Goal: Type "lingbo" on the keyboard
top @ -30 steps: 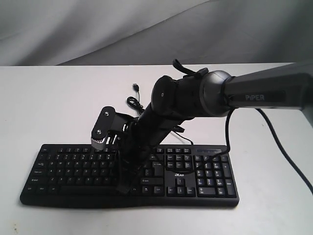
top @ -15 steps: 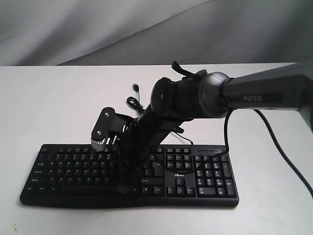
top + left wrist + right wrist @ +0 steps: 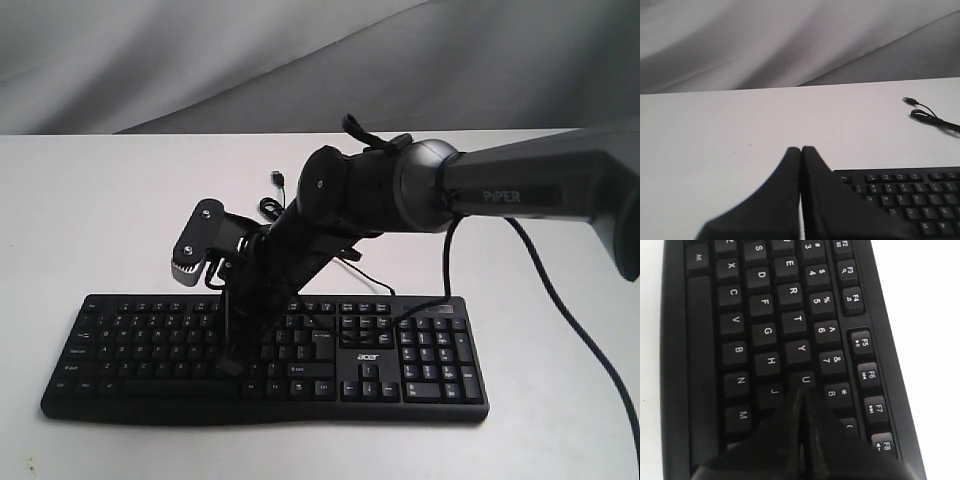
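Note:
The black keyboard (image 3: 130, 340) lies across the front of the white table, its acer logo by the number pad. My right gripper (image 3: 232, 366) reaches across from the right and points down at the letter keys, left of the keyboard's middle. In the right wrist view the right gripper (image 3: 801, 390) is shut with nothing in it, its tip at the edge of the U key, between J and 8 on the keyboard (image 3: 765, 305). My left gripper (image 3: 801, 149) is shut and empty over bare table, beside the Esc corner of the keyboard (image 3: 905, 195).
The thin black USB cable (image 3: 275, 195) lies coiled on the table behind the keyboard, and the cable (image 3: 930, 116) also shows in the left wrist view. A grey cloth backdrop hangs behind the table. The right arm's own cable trails off to the right.
My right arm has swung to the left and lifted slightly. Its shut fingertip has shifted left along the letter keys. The keyboard has not moved.

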Available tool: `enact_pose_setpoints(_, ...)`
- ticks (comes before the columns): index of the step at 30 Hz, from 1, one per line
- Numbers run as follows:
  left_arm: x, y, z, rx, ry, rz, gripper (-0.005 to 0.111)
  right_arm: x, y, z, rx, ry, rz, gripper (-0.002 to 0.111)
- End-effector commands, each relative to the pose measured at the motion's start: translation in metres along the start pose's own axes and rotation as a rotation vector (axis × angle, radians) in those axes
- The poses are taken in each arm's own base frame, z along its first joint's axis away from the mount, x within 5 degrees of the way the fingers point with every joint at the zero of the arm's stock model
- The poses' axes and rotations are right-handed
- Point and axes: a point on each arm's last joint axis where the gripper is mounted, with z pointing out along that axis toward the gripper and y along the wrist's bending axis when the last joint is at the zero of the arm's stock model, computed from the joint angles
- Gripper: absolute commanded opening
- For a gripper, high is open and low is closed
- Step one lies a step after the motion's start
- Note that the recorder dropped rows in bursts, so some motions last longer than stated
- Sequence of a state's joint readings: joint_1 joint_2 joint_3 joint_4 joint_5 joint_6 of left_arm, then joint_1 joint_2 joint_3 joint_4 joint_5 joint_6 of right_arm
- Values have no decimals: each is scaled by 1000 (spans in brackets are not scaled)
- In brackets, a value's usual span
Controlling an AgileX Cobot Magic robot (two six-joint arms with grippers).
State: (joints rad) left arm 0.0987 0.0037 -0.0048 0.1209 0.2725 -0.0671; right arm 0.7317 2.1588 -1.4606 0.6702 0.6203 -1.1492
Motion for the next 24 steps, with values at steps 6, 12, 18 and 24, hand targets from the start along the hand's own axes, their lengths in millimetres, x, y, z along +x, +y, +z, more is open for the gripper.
enact_pose_setpoints(6,1,0,0,1,-6,-6,1,1,-2,8,13,-7,6,0)
enact_pose_setpoints(12,1,0,0,1,-6,-6,1,0,-2,8,16,-11,10,0)
enact_pose_setpoints(18,1,0,0,1,-6,-6,1,6,-2,16,2,10,14,0)
enact_pose_setpoints(24,1,0,0,1,-6,-6,1,-7,5,-2,-4,-22,-7,0)
